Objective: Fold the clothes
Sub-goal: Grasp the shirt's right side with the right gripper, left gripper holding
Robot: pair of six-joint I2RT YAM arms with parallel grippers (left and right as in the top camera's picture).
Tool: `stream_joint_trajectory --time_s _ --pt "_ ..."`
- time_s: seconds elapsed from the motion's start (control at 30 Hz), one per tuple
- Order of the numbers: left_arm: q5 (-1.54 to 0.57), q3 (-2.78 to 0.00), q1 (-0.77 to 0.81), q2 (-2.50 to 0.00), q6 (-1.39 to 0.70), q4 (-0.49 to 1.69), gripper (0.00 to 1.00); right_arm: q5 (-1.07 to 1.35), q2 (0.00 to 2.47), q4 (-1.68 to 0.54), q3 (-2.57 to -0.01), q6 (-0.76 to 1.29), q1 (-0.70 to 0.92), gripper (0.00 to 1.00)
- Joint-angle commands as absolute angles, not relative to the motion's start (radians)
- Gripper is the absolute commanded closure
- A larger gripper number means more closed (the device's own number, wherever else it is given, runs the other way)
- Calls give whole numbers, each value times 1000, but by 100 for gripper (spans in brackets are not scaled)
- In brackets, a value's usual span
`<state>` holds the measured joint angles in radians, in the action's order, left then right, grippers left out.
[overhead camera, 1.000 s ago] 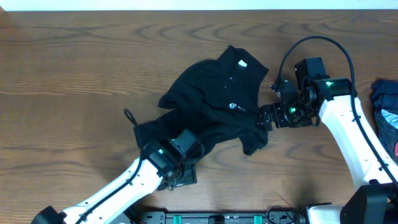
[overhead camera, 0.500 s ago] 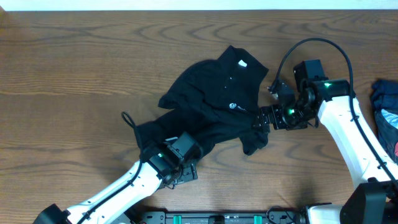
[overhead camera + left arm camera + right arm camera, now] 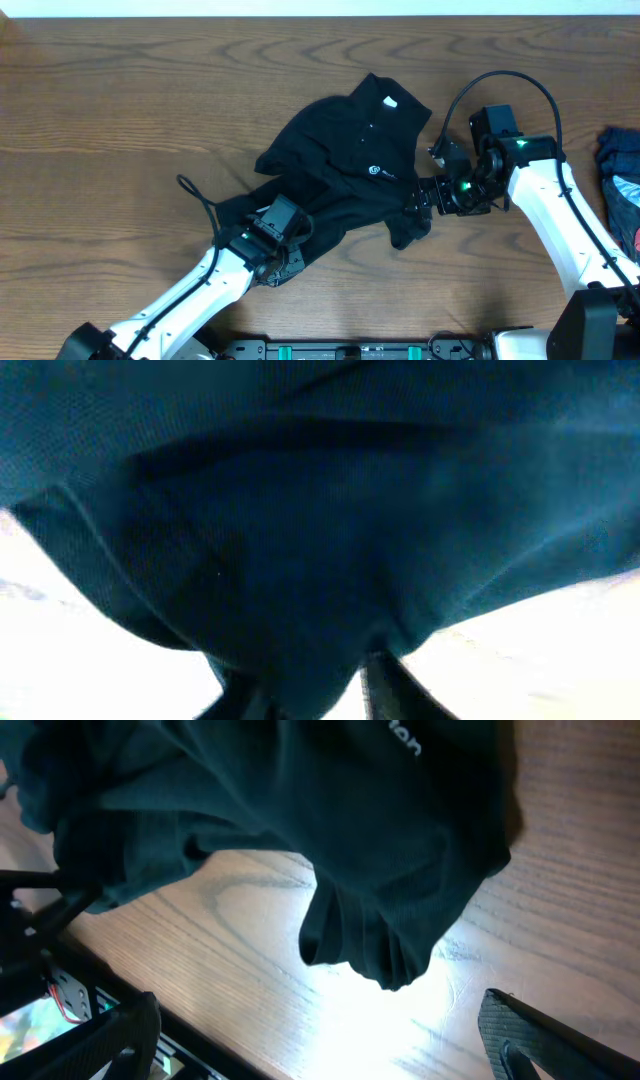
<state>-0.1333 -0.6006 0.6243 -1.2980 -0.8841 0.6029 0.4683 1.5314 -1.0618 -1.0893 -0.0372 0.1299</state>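
Note:
The clothes [image 3: 345, 150], a black short-sleeved top, lie crumpled mid-table with a white collar tag [image 3: 390, 101] and a small chest logo [image 3: 374, 171]. My left gripper [image 3: 283, 222] sits on the top's lower-left part. In the left wrist view dark fabric [image 3: 320, 510] fills the frame, and a bunch of it is pinched in my left gripper [image 3: 315, 695]. My right gripper [image 3: 418, 196] stands open beside the top's lower-right fold. In the right wrist view that fold [image 3: 385, 955] hangs just ahead of my right gripper [image 3: 325, 1040], with only bare wood between the fingers.
A dark blue bundle [image 3: 620, 165] lies at the table's right edge. The thin black cord [image 3: 195, 197] by the top's left side is my left arm's own cable. The mounting rail [image 3: 360, 350] runs along the table's near edge.
My left gripper has closed on the fabric and shifted away from me, and my left arm's cable has swung leftward. My right gripper has crept slightly left towards the top, still open.

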Motion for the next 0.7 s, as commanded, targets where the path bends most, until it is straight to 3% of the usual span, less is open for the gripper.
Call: stream_joint_trajectory --time_s 0.0,0.43,0.67 --pt "-142 -598 620 -1330 -862 603 91 492 1538 -1054 -1083 -38 138 1" --pt "-146 -599 546 -1345 -824 604 91 514 1539 -809 -822 110 138 1" --pt "-146 -598 546 -1345 -823 609 91 532 1539 -699 -802 112 138 1"
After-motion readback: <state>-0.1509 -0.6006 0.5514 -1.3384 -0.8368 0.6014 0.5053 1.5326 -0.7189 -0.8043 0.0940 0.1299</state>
